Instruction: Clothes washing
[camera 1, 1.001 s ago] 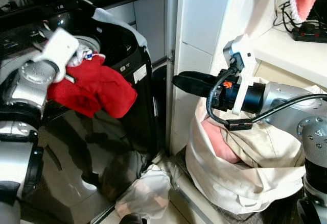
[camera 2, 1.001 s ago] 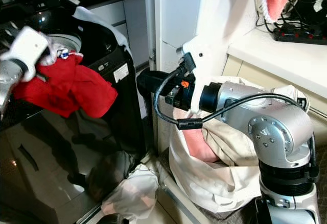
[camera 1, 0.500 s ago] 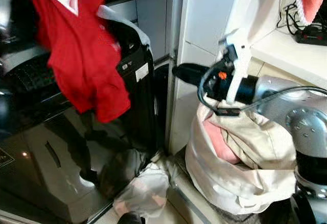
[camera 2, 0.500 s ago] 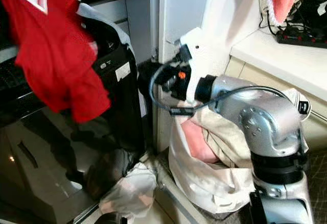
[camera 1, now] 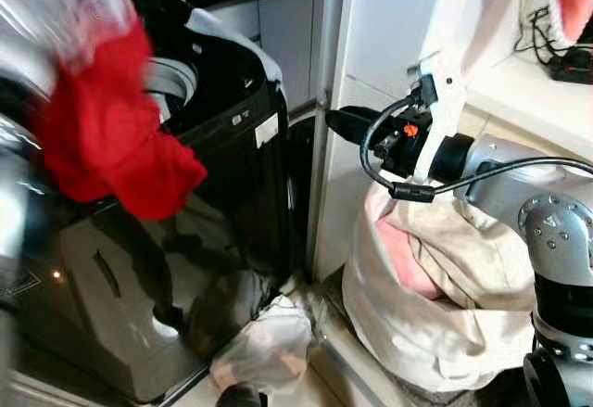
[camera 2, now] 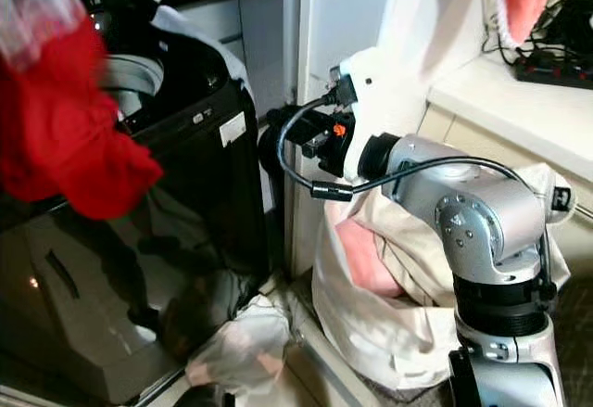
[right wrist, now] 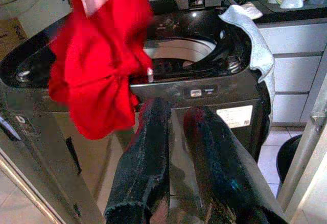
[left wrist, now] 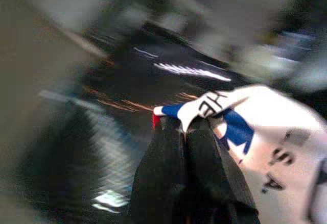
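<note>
A red garment hangs blurred in the air at the front corner of a black top-loading washing machine, pinched in the pressed-together fingers of the robot's left gripper, which grip a white printed patch of the cloth in the left wrist view. The machine's lid is up and its pale drum opening is exposed, with a light grey cloth draped over the far rim; whether any laundry already lies inside cannot be made out. The right gripper is held out level between the machine and a white cabinet, its two black fingers slightly apart and holding nothing. Just below that arm a cream laundry bag slumps against the cabinet with a pink item showing at its mouth, and a pale see-through plastic bag lies on the floor at the foot of the machine. By the look of it, loading is in its early part: the red garment is not yet in the drum, and the laundry bag's contents remain to be loaded.
</note>
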Controlling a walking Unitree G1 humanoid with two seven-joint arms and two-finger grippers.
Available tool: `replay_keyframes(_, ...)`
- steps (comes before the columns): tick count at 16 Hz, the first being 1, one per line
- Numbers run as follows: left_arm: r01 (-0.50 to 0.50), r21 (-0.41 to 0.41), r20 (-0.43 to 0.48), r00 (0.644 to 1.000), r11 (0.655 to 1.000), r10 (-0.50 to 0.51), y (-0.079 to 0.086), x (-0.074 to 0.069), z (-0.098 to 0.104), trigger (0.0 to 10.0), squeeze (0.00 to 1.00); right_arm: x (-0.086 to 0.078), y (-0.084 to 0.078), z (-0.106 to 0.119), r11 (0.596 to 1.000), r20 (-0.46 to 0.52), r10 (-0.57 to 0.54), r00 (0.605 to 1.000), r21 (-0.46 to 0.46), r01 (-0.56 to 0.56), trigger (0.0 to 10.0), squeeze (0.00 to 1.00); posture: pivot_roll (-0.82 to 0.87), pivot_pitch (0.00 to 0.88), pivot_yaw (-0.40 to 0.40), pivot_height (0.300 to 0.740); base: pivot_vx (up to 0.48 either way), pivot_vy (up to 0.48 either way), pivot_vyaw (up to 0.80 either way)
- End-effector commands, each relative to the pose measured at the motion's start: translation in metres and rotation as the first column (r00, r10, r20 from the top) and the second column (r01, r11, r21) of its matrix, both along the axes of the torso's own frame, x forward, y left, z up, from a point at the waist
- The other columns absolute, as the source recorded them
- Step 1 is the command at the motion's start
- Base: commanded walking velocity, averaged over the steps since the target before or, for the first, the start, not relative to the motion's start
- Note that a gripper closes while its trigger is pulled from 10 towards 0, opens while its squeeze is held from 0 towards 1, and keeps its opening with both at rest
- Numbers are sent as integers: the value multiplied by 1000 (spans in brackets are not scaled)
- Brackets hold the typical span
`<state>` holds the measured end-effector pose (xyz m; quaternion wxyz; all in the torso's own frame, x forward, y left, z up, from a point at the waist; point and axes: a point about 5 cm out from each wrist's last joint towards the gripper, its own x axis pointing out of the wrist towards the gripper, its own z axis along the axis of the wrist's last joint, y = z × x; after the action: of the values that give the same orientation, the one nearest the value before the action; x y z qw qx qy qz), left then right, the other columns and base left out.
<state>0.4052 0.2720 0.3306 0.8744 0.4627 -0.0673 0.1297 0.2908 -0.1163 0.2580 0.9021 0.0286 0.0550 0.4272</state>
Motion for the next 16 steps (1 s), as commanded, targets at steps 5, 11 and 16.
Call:
replay_keyframes(5, 20, -447, -252, 956, 894, -148, -20, 6, -81, 3294, 0, -8, 7, -6, 998, -11, 47, 999, -47, -48, 10000, 0, 61, 0, 60, 740, 0, 0, 0)
replay_keyframes(11, -42, -731, -242, 950, 681, -200, -3, -10, -128, 10000, 1000, -10, 7, -9, 997, -23, 56, 998, -49, -57, 10000, 0, 69, 0, 53, 740, 0, 0, 0)
replay_keyframes(16, 7, -733, -213, 947, 680, -240, 30, -32, -93, 10000, 1000, -6, 0, -6, 999, -17, 19, 1000, -35, -20, 10000, 0, 76, 0, 53, 740, 0, 0, 0)
